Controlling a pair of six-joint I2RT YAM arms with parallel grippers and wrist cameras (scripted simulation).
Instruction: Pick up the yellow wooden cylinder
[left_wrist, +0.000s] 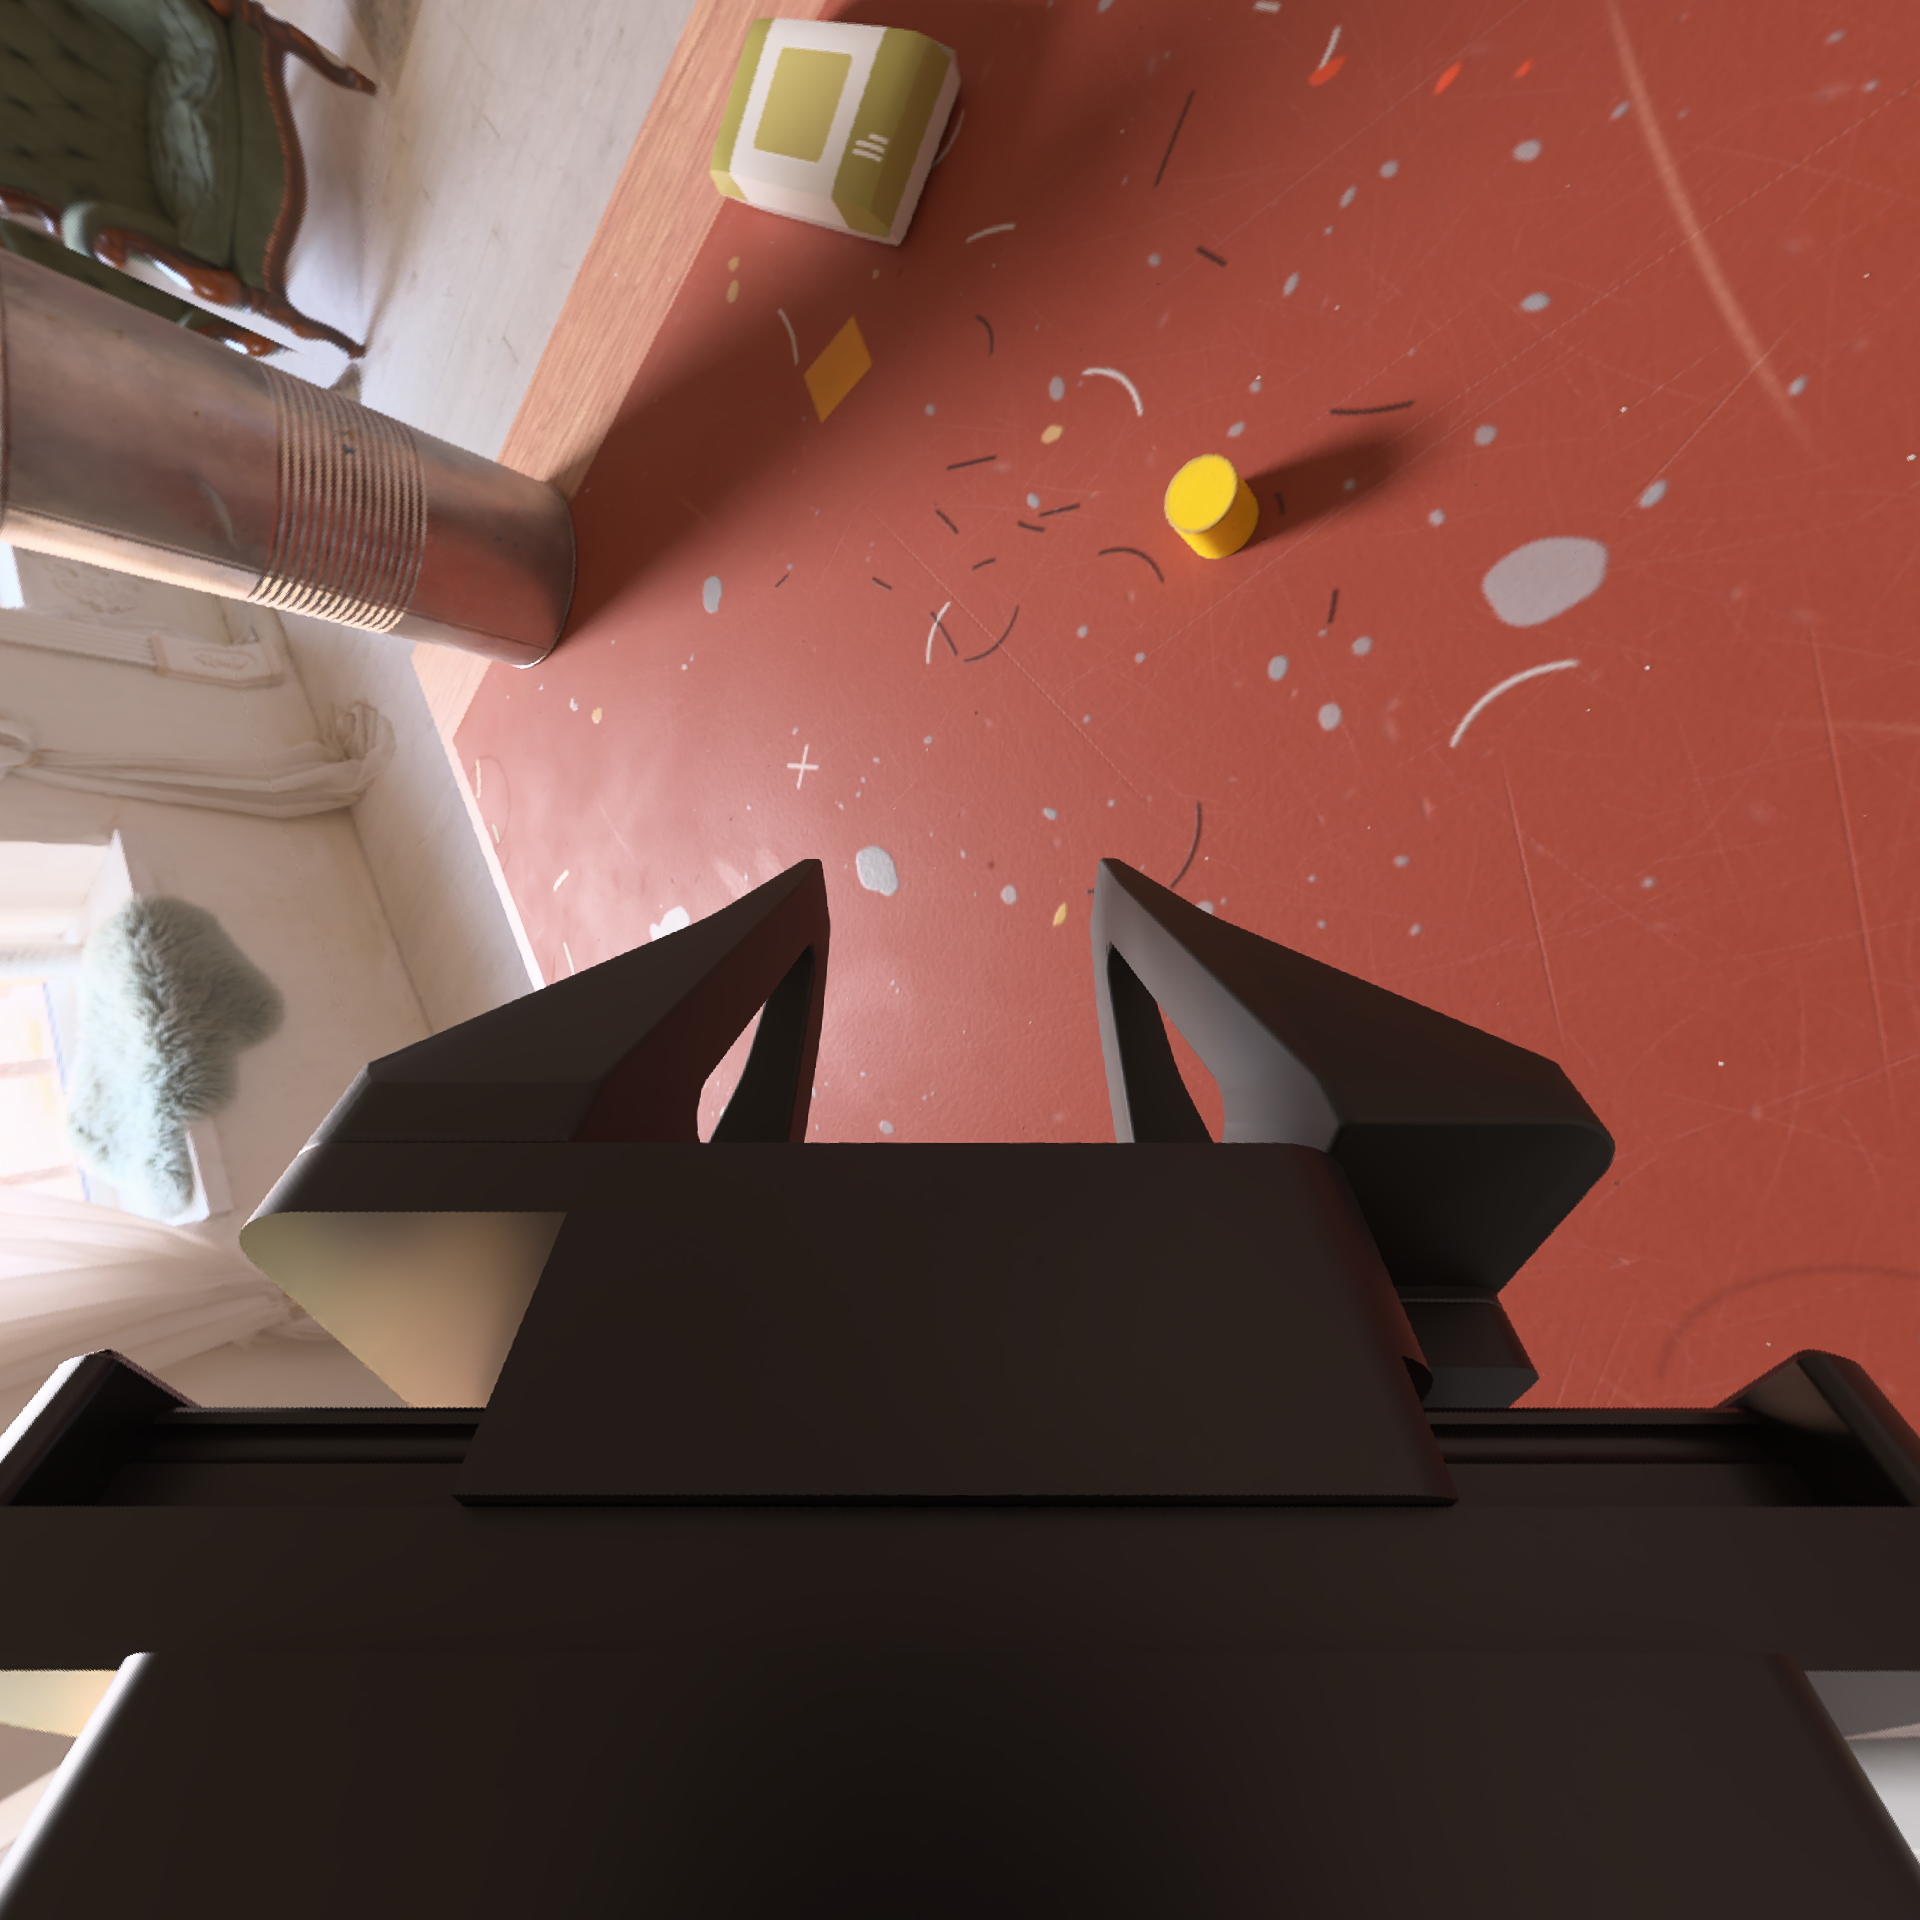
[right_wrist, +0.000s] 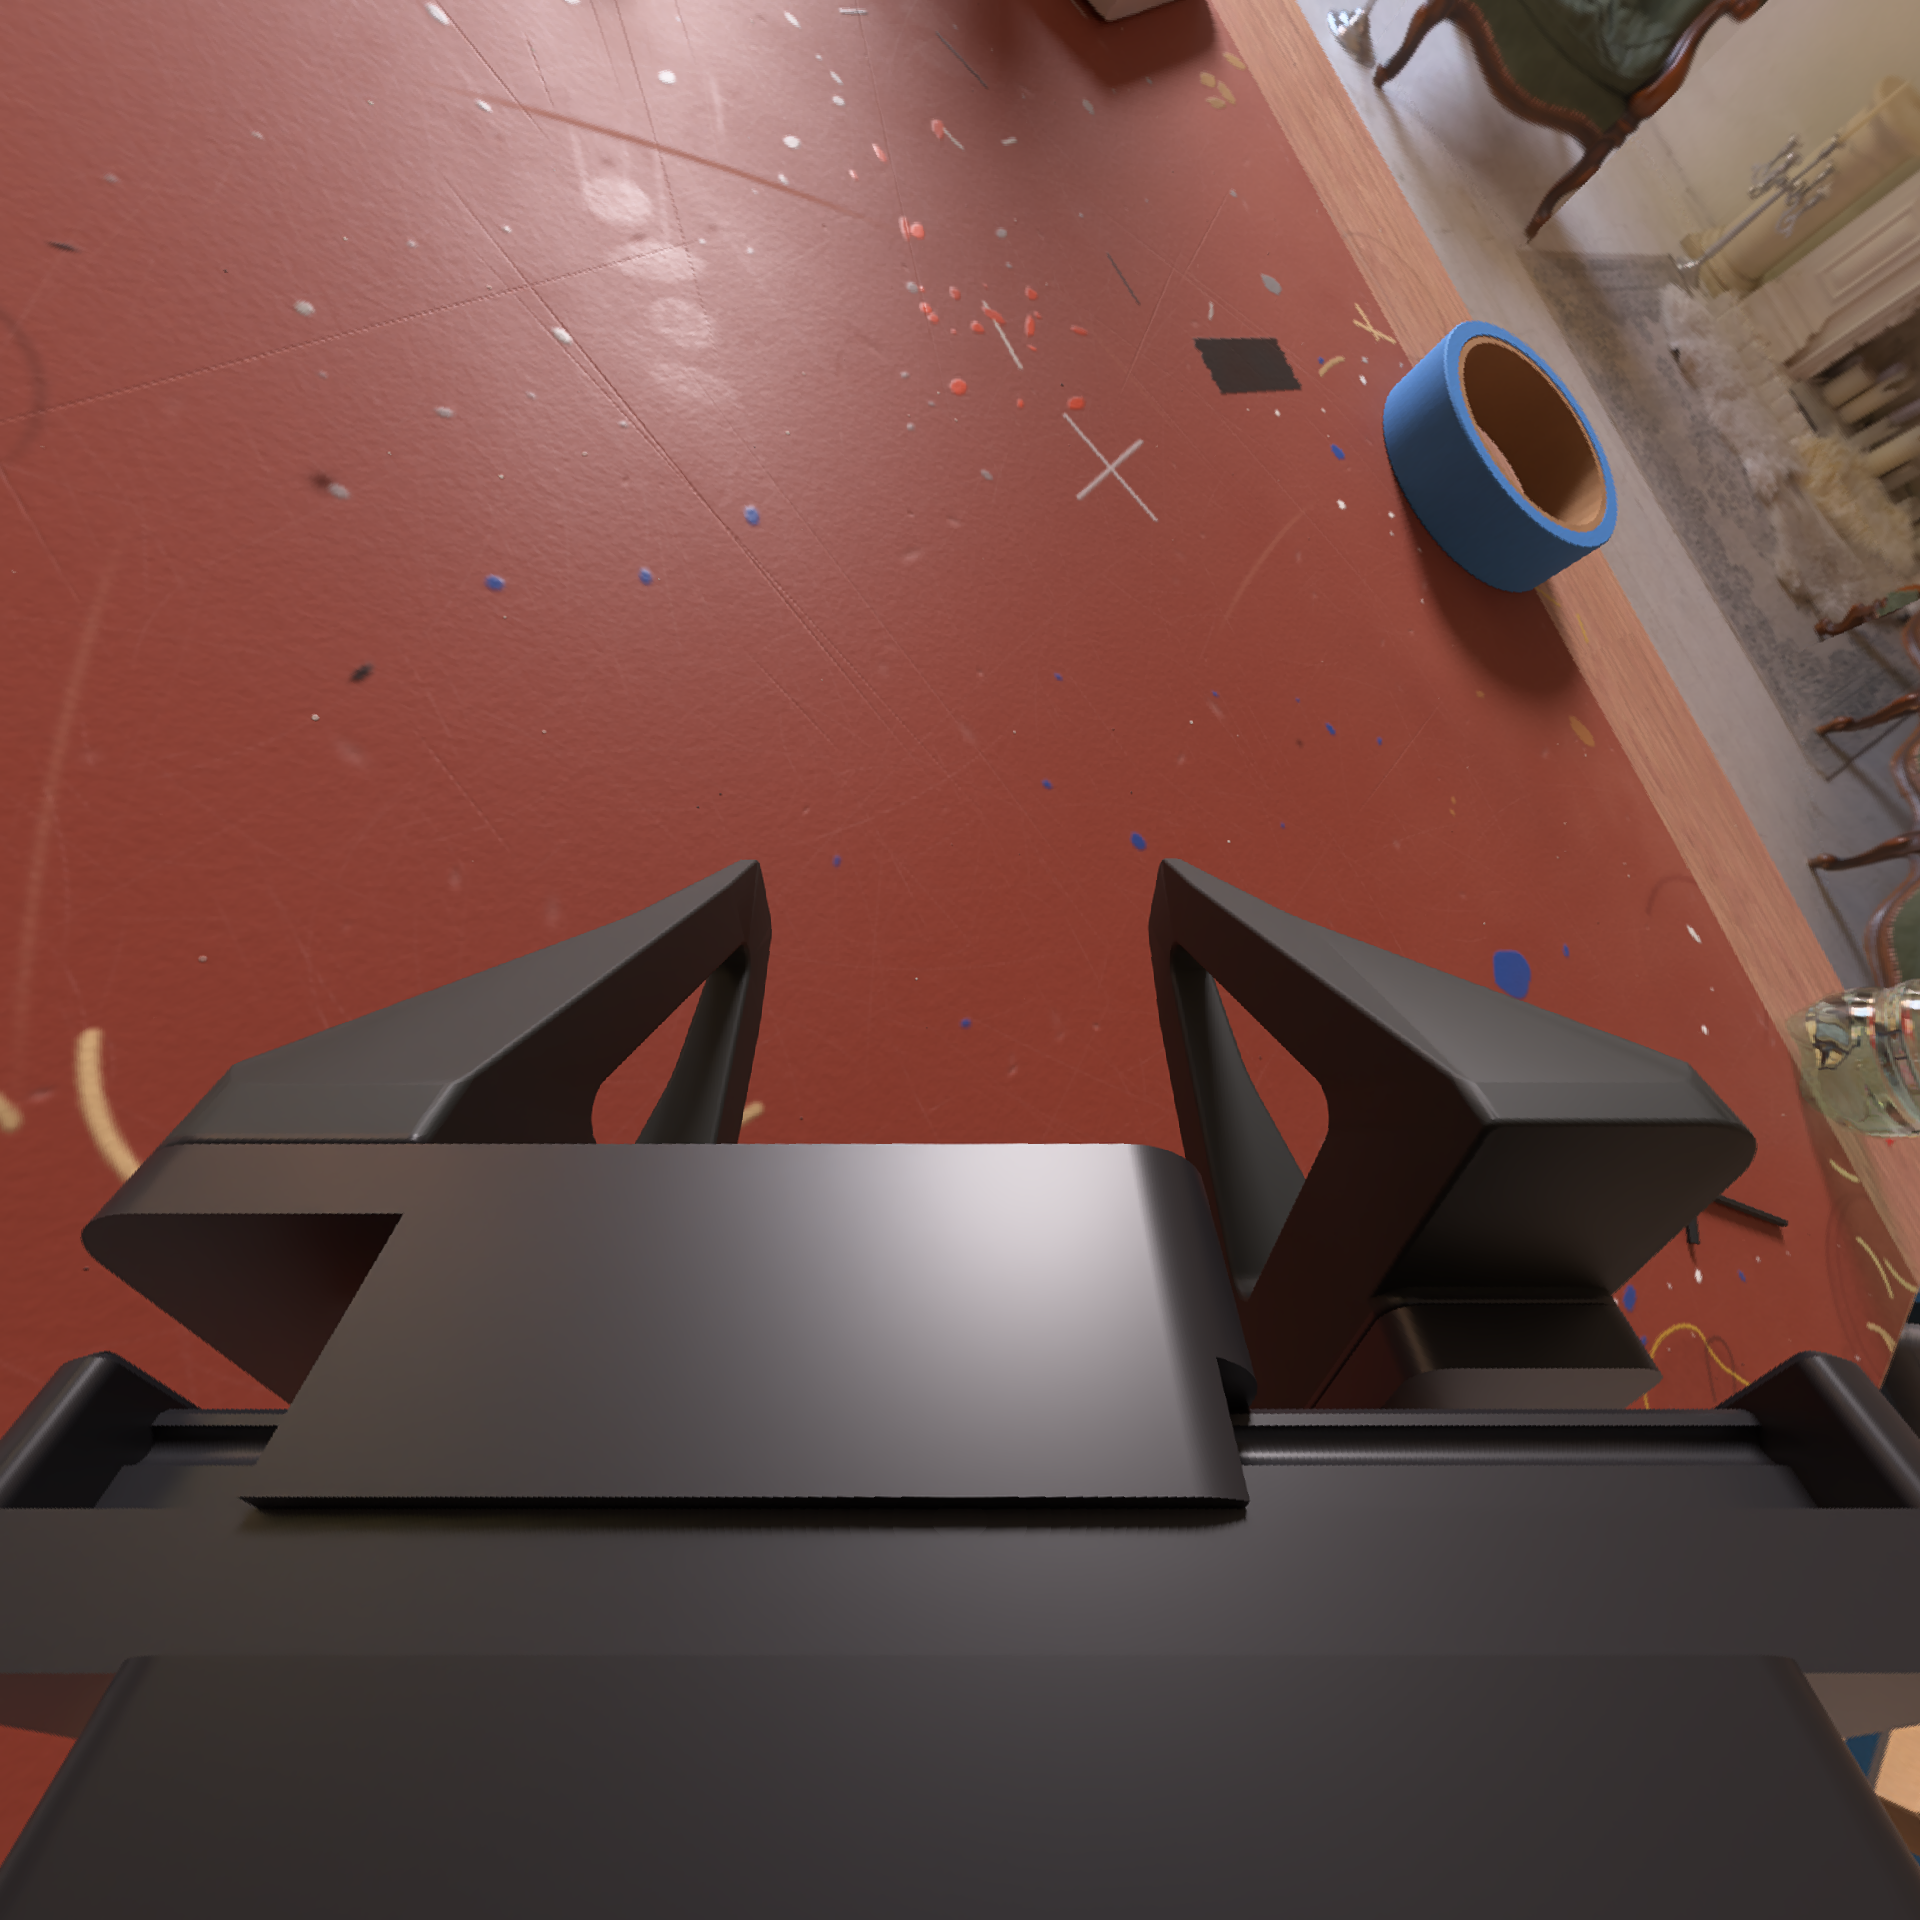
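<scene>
A small yellow wooden cylinder (left_wrist: 1210, 506) stands upright on the red, paint-speckled table (left_wrist: 1351, 935), ahead of my left gripper (left_wrist: 961, 878) and a little to the right. The left gripper is open and empty, above the table and well short of the cylinder. My right gripper (right_wrist: 956, 878) is open and empty over a bare stretch of the same red table (right_wrist: 520, 623). The cylinder does not show in the right wrist view.
A metal can (left_wrist: 312, 488) stands at the table's left edge. A white and olive box (left_wrist: 836, 125) lies at the far left. A blue tape roll (right_wrist: 1501, 457) sits by the right edge, with a glass object (right_wrist: 1870, 1060) nearer along that edge.
</scene>
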